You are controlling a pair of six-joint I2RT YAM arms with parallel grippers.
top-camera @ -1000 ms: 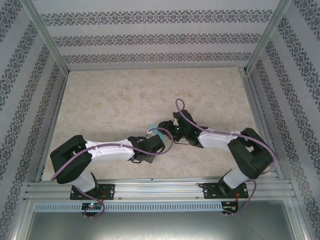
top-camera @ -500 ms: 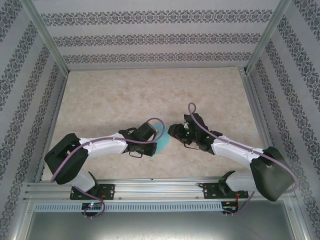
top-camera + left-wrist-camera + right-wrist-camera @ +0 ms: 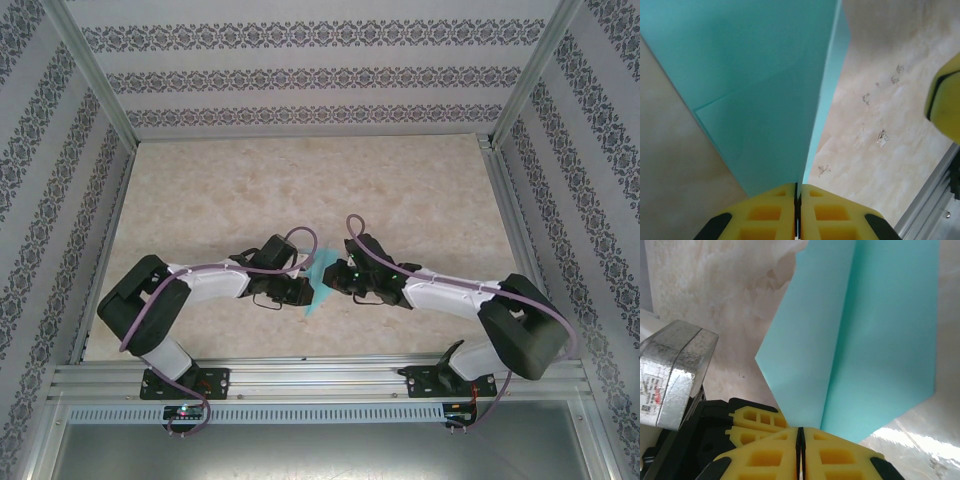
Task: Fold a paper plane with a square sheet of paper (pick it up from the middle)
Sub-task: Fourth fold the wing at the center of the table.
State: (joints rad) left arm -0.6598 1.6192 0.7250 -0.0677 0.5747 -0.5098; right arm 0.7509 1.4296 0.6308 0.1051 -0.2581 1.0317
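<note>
Your turquoise paper [image 3: 321, 281] is partly folded, with a long centre crease and angled flaps. It hangs between the two arms, over the near middle of the marbled table [image 3: 300, 180]. Judge it as almost weightless, thin and limp. It should bend under its own span, crumple if the claws push toward each other, and tear if they pull apart hard. The creased spine looks like the stiffest part, so take hold there, close to the fold, not out on a loose flap. Your left claw [image 3: 798, 192] has its yellow pads pressed flat together, with the paper's folded edge pinched in the seam between them. Your right claw [image 3: 800, 436] is likewise closed down to a thin line, but the paper lies beyond its tips, not between them. Only your left claw grips the piece, so don't count on the right one to hold it.
</note>
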